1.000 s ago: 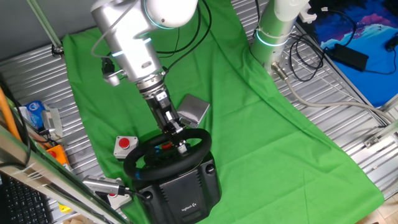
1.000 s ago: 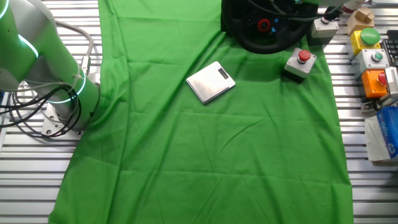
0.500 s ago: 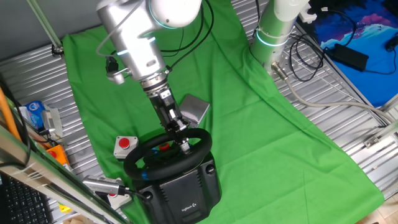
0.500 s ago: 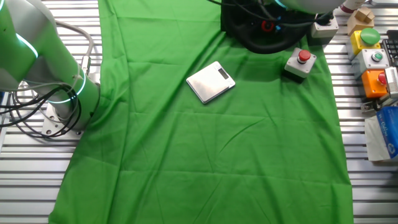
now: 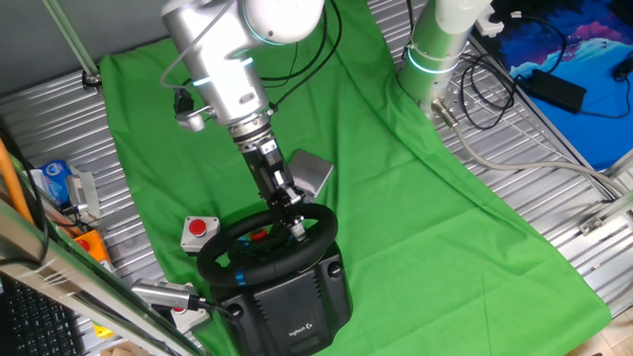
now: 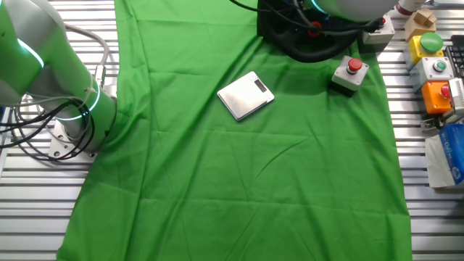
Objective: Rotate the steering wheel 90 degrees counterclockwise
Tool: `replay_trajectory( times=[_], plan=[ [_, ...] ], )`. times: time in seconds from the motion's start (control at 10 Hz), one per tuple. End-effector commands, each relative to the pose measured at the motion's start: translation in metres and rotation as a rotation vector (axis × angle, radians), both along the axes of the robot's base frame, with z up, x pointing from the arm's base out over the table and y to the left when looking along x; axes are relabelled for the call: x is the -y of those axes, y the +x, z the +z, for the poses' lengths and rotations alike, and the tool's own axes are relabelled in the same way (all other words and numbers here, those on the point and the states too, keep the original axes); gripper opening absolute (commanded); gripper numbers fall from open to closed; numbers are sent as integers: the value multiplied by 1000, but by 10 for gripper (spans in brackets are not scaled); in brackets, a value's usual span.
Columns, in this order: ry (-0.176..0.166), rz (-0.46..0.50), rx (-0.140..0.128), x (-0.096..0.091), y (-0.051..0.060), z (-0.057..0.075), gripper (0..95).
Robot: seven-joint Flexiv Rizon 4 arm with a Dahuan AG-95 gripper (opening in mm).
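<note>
The black steering wheel [image 5: 216,259] sits on its boxy black base [image 5: 297,309] with a small white logo, at the near edge of the green cloth. Red and coloured buttons show on its hub. My gripper [image 5: 296,226] reaches down from the upper left and sits at the far right part of the rim, its narrow fingers closed, their tips inside the ring. In the other fixed view only the lower part of the wheel [image 6: 304,52] shows at the top edge, and the gripper tips are cut off there.
A small red push button on a white box [image 5: 199,229] stands left of the wheel. A grey metallic box [image 5: 311,174] lies just behind it. The arm's base [image 5: 435,49] stands at the back. Several coloured button boxes [image 6: 435,69] line one side.
My arm and gripper have shifted a little to the right along the far side of the rim. The wheel's hub buttons appear slightly shifted with it.
</note>
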State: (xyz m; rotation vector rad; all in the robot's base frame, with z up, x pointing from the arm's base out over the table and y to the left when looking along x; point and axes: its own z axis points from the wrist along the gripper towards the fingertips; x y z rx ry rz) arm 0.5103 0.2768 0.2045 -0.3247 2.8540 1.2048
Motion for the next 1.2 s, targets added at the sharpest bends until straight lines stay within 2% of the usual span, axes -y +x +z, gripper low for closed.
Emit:
replay_trajectory(
  times=[0.1, 0.8, 1.2],
  plan=[
    [5, 8, 3, 1, -3, 0, 0],
    [10, 45, 41, 9, -13, -15, 0],
    [1, 74, 65, 11, -17, -20, 0]
  ],
)
